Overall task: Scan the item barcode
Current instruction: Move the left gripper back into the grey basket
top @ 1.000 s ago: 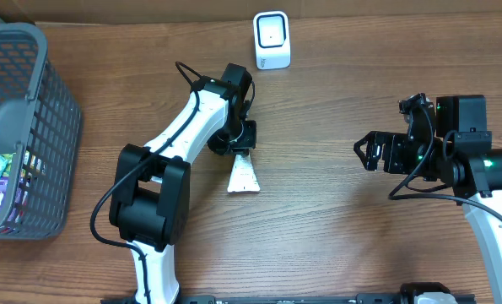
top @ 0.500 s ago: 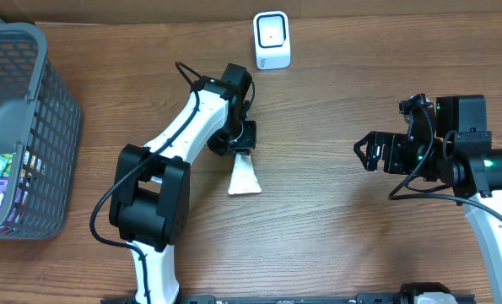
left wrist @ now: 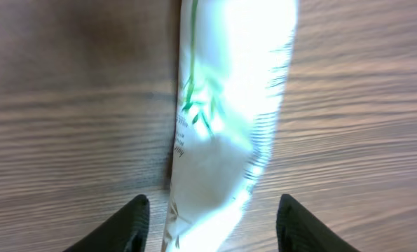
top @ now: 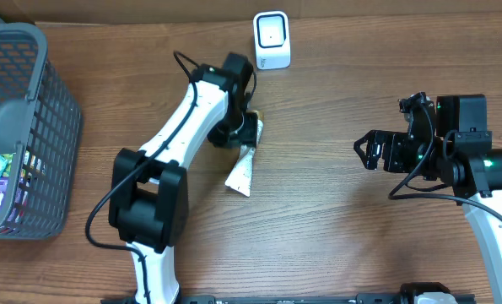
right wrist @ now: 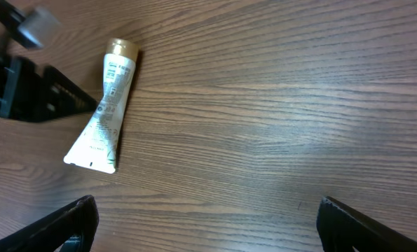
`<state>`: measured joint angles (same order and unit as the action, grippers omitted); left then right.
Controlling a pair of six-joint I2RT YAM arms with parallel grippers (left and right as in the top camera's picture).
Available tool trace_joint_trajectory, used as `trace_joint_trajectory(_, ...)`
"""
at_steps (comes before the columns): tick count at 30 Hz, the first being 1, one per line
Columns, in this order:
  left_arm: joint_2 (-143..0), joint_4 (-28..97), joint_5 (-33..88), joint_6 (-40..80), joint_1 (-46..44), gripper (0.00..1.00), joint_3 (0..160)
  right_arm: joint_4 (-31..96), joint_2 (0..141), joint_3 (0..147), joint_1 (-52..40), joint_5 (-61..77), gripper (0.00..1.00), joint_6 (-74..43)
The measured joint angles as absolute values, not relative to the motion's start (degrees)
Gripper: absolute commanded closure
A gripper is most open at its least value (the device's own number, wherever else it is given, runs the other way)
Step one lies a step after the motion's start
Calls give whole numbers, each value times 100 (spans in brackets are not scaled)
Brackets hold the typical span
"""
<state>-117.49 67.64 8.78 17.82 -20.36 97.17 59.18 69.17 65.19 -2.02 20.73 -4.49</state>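
- The white tube (top: 244, 162) is lying flat near the middle of the wooden table (top: 335, 228), its gold cap (right wrist: 120, 47) pointing to 1 o'clock.
- The left gripper (left wrist: 215, 222) is hanging right over the tube. Its black fingers (left wrist: 134, 224) are standing apart, one on each side, not squeezing it.
- The white scanner (top: 272, 40) is sitting at 12 o'clock from the tube.
- The right gripper (top: 364, 154) is hanging at 3 o'clock, well apart, fingers spread wide, holding nothing.
- The grey basket (top: 31, 51) is standing at 9 o'clock.
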Motion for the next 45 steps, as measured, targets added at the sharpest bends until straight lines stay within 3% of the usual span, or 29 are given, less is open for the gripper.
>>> trace_joint_trajectory(12, -10156, 7183, 655, 1761, -1391, 43, 10921, 5918, 6917, 6519, -202, 2073, 0, -447)
trace_joint_trajectory(20, -9389, 7207, 508, 1743, -239, 30, 11015, 5841, 6917, 6519, -202, 2073, 0, -447)
trace_joint_trajectory(31, -8600, 7150, 414, 2204, 2239, 8, 12381, 5854, 6917, 6519, -202, 2073, 0, -449)
trace_joint_trajectory(38, -8842, 7465, 399, 2565, 3583, 9, 12455, 5870, 6917, 6519, -202, 2117, 0, -451)
trace_joint_trajectory(45, -9826, 7745, 395, 2689, 4143, 15, 12444, 5850, 6917, 6519, -202, 2121, 0, -449)
